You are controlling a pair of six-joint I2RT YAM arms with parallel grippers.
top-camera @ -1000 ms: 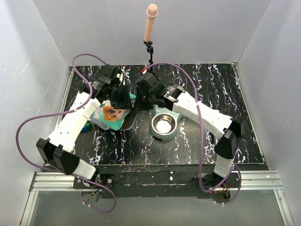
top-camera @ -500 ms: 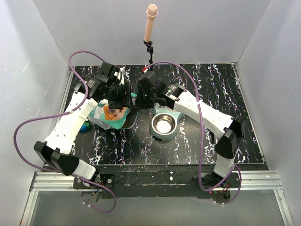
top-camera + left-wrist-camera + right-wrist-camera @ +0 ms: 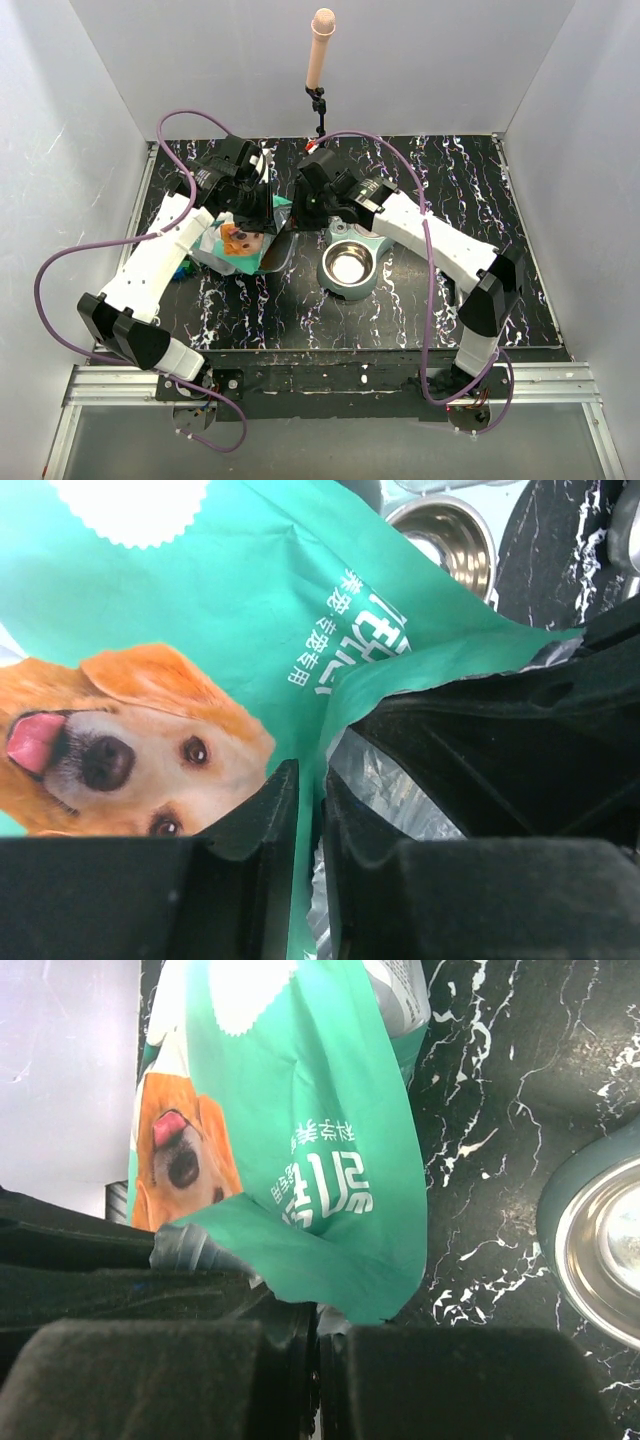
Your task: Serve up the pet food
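The pet food is hidden, probably inside the bag [image 3: 238,245], just left of the empty bowl [image 3: 340,289]. The left gripper [image 3: 310,780] and right gripper [image 3: 318,1330] each pinch its mouth edge, fingers closed. Best to pull the lips apart gently, then tip toward the bowl.

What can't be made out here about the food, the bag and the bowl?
Pet food: unseen in every view; the teal bag walls hide it, the left wrist view showing only silver lining.
Bowl: cut by the right edge in the right wrist view, partly behind the bag in the left wrist view.
Small blue-green item: top view, mostly under the left arm, too small to identify.
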